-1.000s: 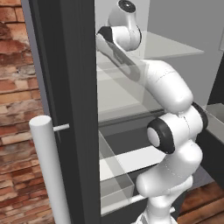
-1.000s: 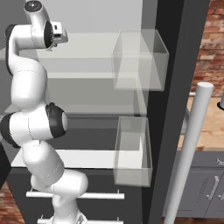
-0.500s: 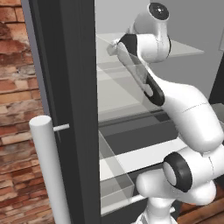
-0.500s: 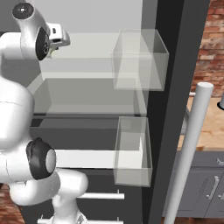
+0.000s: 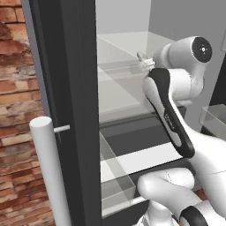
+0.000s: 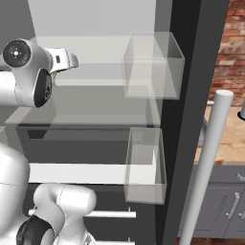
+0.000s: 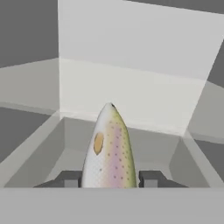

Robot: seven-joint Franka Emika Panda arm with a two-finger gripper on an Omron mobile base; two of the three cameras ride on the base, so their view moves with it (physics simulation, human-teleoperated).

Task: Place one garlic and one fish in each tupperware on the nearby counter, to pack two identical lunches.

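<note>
The fish [image 7: 109, 148] stands between the two fingers [image 7: 70, 178], which are closed on its sides; its speckled body points away from the hand toward a pale back wall. The hand is up inside an open fridge [image 6: 95, 100], level with an upper glass shelf [image 5: 119, 66]. A clear door bin [image 6: 152, 64] hangs to the right.

Glossy speckled fish [image 7: 109, 151]; clear plastic bins [image 6: 152, 66].

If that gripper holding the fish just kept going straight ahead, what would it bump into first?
Probably the clear glass shelf in the fridge compartment. The gripper, shut on the fish, points at it, short of the back wall, though how far off it lies is hard to judge.
</note>
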